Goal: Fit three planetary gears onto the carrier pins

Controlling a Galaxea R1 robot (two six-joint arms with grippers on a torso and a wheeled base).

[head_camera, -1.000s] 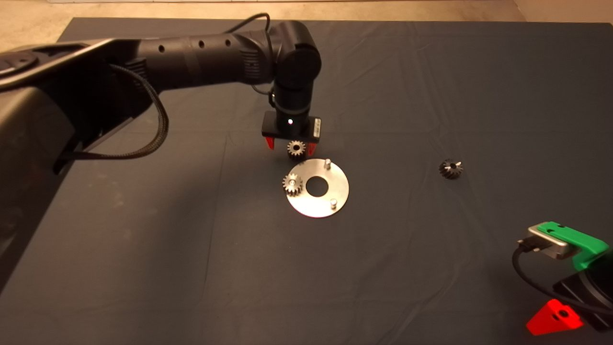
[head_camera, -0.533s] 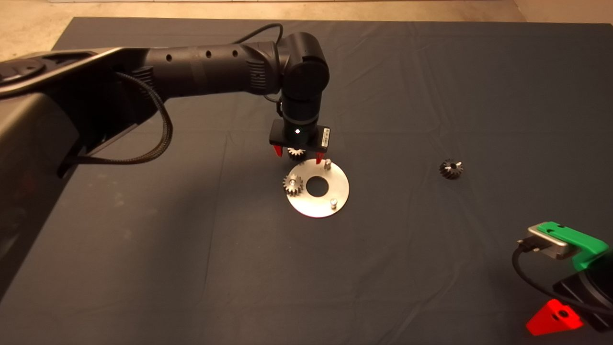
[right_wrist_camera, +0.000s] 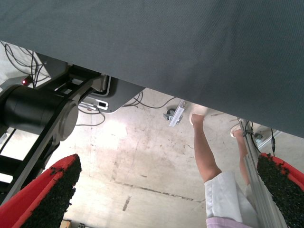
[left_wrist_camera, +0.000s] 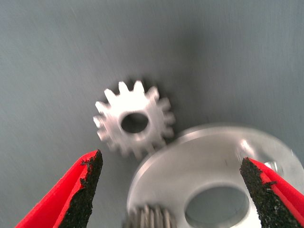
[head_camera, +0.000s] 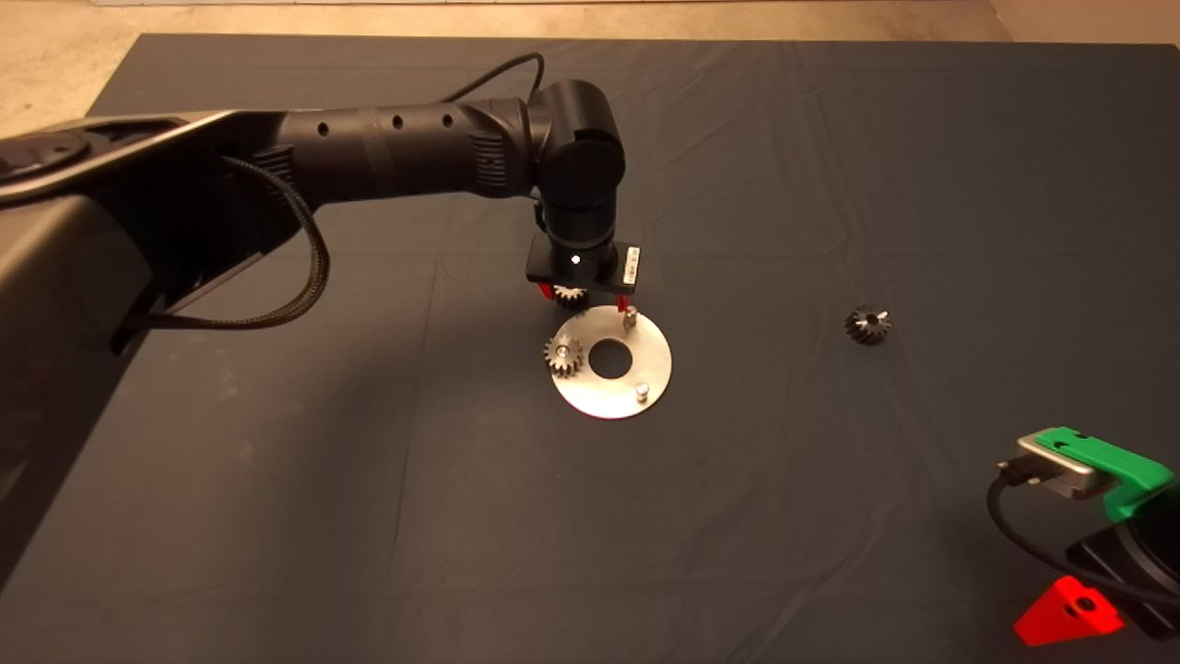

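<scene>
The shiny round disc [head_camera: 645,355] lies mid-mat with one planetary gear [head_camera: 563,355] seated on its left carrier pin. Two bare pins [head_camera: 630,316] [head_camera: 643,391] stand upright. A second gear [head_camera: 569,295] lies flat on the mat against the disc's far-left rim, mostly hidden under my left gripper [head_camera: 584,299]. In the left wrist view that gear [left_wrist_camera: 134,122] lies beside the disc [left_wrist_camera: 190,164], ahead of my open left gripper [left_wrist_camera: 171,162] and within the span of its fingers. A third gear [head_camera: 867,325] lies on the mat to the right. My right gripper [head_camera: 1069,616] is parked at the lower right, open [right_wrist_camera: 166,166].
The left arm [head_camera: 396,152] reaches from the left across the far part of the mat. The right wrist view looks past the mat's edge at the floor, with a person's legs [right_wrist_camera: 209,156] and cables there.
My left gripper has come down and a little right over the loose gear by the disc's rim, now covering most of it. The gears, the disc and the right arm have not moved.
</scene>
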